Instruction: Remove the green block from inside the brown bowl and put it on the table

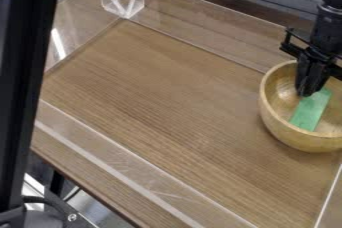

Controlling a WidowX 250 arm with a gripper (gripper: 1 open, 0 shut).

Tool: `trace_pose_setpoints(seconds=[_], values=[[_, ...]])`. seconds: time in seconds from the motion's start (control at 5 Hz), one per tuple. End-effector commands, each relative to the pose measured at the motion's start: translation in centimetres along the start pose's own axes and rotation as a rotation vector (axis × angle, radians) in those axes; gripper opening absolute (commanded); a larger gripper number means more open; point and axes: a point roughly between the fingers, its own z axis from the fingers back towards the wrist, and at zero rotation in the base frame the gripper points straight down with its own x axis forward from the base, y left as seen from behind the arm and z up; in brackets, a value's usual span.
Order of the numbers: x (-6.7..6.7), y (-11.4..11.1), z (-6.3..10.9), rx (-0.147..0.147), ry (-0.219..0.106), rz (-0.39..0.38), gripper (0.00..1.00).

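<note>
The green block [314, 110], a matte bar, is seen leaning inside the brown bowl [279, 122], and its upper end is right by the lowered black hand [315, 85]. The thick-walled round wooden bowl is set on the streaked wood-grain tabletop [160, 92], which is bordered by clear acrylic walls [120, 0].

Soft even light, white glare on the clear walls [63, 44], table [160, 97] grain slightly blurred.
</note>
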Motion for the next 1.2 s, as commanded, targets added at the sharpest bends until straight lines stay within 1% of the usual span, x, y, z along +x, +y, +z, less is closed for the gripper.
trace_pose_setpoints(seconds=[0.0,0.2,0.4,0.8,1.0], values=[[0.7,-0.9,1.8,0.018,-0.067,-0.031,0.00],[1.0,-1.2,1.7,0.033,-0.076,-0.043,0.00],[1.2,-1.6,1.8,0.053,-0.086,-0.056,1.00],[0.3,-1.6,0.0,0.044,-0.079,-0.045,1.00],[0.5,-1.2,-0.1,0.052,-0.077,-0.048,1.00]])
